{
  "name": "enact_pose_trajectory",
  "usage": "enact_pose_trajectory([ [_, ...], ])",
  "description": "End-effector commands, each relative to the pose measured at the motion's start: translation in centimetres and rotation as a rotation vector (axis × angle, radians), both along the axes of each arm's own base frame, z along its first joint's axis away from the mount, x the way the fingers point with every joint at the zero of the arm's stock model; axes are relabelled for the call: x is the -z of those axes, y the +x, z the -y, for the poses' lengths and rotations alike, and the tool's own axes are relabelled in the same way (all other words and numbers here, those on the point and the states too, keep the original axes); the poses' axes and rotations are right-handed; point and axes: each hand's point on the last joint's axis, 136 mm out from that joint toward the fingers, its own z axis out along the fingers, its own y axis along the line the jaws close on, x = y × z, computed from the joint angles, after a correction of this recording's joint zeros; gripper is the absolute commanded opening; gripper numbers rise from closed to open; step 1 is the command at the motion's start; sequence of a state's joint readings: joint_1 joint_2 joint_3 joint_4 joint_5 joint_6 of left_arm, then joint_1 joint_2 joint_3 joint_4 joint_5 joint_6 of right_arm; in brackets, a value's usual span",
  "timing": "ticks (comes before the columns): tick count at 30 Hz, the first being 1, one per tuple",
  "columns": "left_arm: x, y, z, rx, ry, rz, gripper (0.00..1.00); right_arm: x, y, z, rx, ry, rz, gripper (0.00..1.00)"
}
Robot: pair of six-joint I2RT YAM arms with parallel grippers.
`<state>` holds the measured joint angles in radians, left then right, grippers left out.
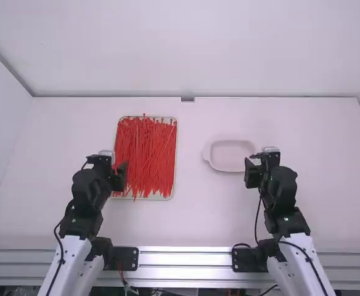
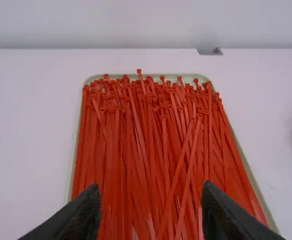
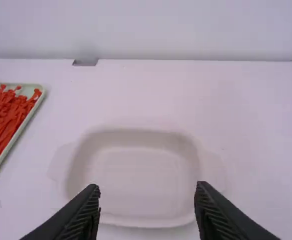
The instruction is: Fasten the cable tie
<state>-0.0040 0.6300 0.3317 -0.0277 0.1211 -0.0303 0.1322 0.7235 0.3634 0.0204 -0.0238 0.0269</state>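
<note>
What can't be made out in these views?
- Near ends of the cable ties: left wrist view, cut off at the edge.
- Floor of the tray: high view, buried under ties.
- Near rim of the white dish: right wrist view, partly behind the right gripper.
- Locking heads: high view, too small.

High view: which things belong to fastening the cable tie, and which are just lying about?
Job: red cable ties, their tray, left gripper, right gripper, both open.
Lying about: empty white dish, use unclear; small grey tab at the far edge.

White dish (image 1: 229, 156) w/ side handles on white table (image 1: 303, 129); grey bracket (image 1: 187, 98) at far edge
</note>
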Motion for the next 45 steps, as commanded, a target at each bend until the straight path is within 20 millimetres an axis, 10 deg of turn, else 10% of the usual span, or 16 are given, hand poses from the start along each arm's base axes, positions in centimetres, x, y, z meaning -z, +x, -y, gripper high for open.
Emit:
enact_pose_trajectory([
  [1, -1.1, 0.8, 0.7, 0.035, -0.026, -0.001, 0.57, -1.6, 1.2, -0.7, -0.014, 0.017, 0.011, 0.57],
  [22, 1.7, 5.0, 1.1, 0.022, -0.078, -0.269, 0.91, 2.9, 3.6, -4.6, 0.008, 0.051, -0.342, 0.91],
  [45, -2.7, 10.1, 0.7, -0.008, -0.083, -0.249, 0.99, 2.0, 4.9, -9.3, -0.255, 0.056, -0.304, 0.99],
])
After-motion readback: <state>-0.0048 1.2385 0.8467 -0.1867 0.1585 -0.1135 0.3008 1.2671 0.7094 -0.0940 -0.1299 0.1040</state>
